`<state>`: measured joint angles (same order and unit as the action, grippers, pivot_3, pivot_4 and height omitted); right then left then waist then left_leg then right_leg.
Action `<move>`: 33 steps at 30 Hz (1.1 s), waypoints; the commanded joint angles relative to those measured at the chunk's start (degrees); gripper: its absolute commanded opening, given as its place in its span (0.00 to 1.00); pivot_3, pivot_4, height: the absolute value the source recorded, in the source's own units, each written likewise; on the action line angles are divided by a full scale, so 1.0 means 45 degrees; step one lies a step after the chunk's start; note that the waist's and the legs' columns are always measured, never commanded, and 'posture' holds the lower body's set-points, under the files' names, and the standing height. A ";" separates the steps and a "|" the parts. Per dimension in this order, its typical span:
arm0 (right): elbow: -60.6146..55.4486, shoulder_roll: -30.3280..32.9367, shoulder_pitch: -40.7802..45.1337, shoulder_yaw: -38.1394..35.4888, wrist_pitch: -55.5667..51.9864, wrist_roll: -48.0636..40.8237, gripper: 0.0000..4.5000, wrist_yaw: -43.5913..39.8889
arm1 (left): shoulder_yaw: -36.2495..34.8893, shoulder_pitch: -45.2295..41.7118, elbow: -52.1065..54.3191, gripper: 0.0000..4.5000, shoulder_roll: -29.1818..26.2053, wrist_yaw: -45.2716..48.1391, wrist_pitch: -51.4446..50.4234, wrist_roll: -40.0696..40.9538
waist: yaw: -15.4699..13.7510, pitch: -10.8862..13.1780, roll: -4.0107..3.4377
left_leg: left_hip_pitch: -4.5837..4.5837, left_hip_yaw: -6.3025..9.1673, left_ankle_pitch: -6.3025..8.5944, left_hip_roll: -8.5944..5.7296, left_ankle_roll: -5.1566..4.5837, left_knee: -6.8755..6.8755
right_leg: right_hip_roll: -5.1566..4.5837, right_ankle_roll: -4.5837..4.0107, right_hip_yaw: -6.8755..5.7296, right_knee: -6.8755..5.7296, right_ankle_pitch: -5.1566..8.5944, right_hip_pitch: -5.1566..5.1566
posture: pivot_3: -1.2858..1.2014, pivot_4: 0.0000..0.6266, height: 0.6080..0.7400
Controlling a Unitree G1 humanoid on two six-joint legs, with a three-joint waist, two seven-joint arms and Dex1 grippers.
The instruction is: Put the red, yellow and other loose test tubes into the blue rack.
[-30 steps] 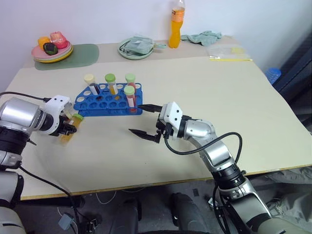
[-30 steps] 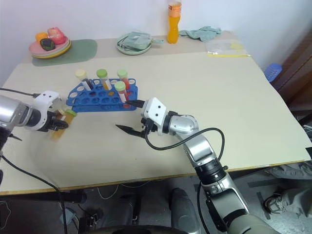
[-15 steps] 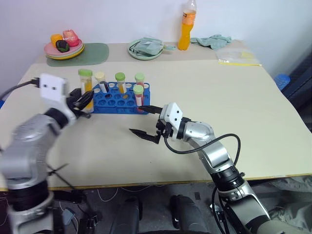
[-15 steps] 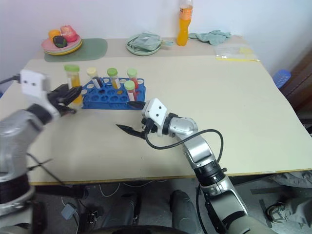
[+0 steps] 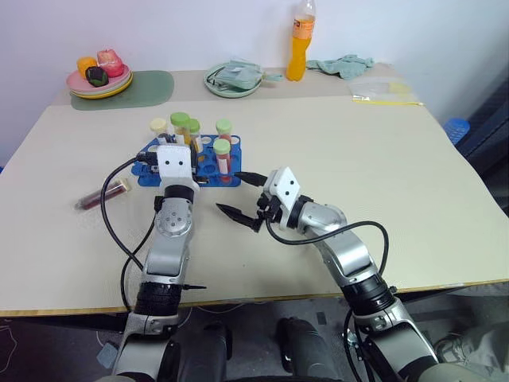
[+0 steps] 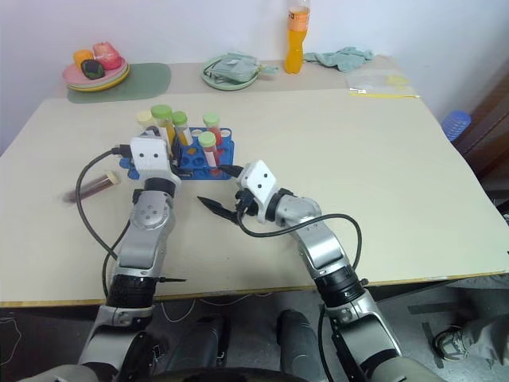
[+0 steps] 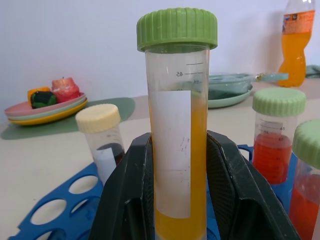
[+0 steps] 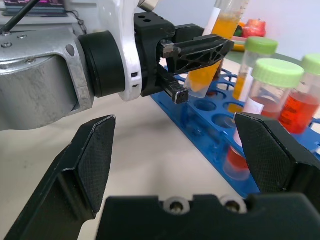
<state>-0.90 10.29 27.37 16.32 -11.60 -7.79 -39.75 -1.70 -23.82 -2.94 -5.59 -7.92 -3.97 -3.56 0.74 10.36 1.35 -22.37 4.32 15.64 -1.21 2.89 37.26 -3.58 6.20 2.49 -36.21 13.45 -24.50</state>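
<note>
My left fingers clamp the yellow tube upright over the blue rack; my right fingers wait wide beside it. I should centre it above an empty hole, then lower straight.

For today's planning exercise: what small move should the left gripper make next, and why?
Probably lower the clear yellow-liquid tube with green cap into a free hole of the bright blue plastic rack: the left gripper grips it upright just above the rack.
</note>
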 commanded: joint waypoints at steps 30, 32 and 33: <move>-0.1062 0.0226 -0.0129 -0.0377 -0.0447 -0.0295 0.93 0.0149 | -0.1267 0.0108 -0.1993 0.99 0.0647 0.1257 0.4513 0.2294 | 0.0032 0.0000 0.0000 | 0.0001 0.0005 0.0000 0.0002 0.0000 0.0002 | 0.0002 0.0000 -0.0002 0.0000 0.0000 0.0003 | 0.52 0.24 1.00; -0.1123 0.0256 -0.0179 -0.0398 -0.0472 -0.0307 0.93 0.0137 | -0.1700 0.0601 -0.0646 0.99 0.0461 0.1320 0.3951 0.2851 | 0.0039 0.0000 0.0000 | 0.0002 0.0008 0.0000 0.0005 0.0000 0.0001 | 0.0006 0.0000 -0.0003 0.0000 0.0000 0.0003 | 0.52 0.24 1.00; -0.1187 0.0282 -0.0218 -0.0411 -0.0503 -0.0320 0.93 0.0132 | -0.2025 0.0873 0.0207 0.99 0.0272 0.1293 0.3492 0.3181 | 0.0055 0.0000 0.0000 | 0.0002 0.0007 0.0000 0.0005 0.0000 0.0001 | 0.0004 0.0000 -0.0002 0.0000 0.0000 0.0003 | 0.52 0.24 1.00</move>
<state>-2.75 11.43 26.60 15.23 -14.04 -8.23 -39.22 -8.18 -20.67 -8.96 -2.86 -2.15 13.21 8.30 0.99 10.36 1.35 -22.36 4.35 15.64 -1.19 2.88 37.26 -3.56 6.20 2.49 -36.21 13.45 -24.49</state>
